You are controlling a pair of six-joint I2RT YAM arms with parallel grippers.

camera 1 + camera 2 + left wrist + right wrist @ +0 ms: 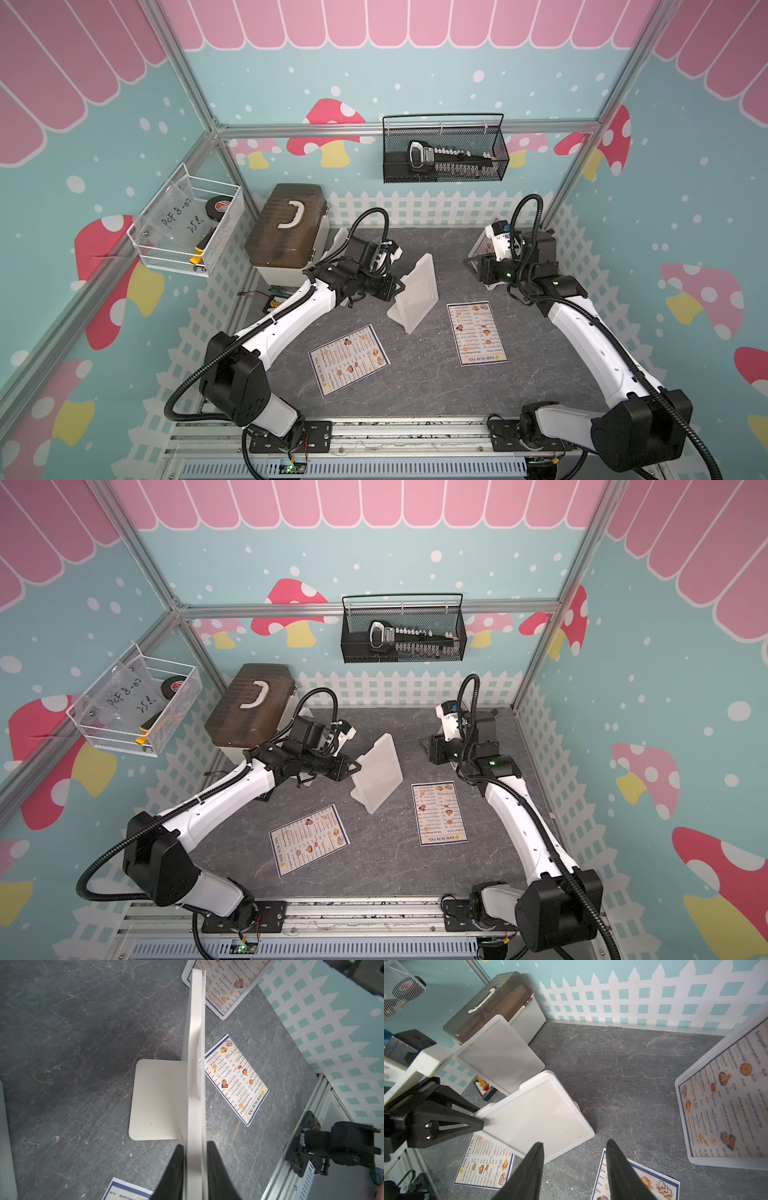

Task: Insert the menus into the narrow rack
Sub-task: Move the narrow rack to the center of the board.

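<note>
On the grey marbled tabletop (415, 386), keep the white upright plastic rack (415, 291) steady by its top edge in the narrowly pinched left gripper (195, 1144), and bring the empty, half-spread right gripper (574, 1141) toward the rack's right side, a flat blue-bordered laminated menu (477, 332) beside it; another menu (348, 359) flat nearer the left arm. Brown-lidded toolbox (286, 224) shut; black mesh wall basket (395, 143) holding a black-handled tool (419, 158); white wire basket (222, 232), a black tape roll (219, 206).
</note>
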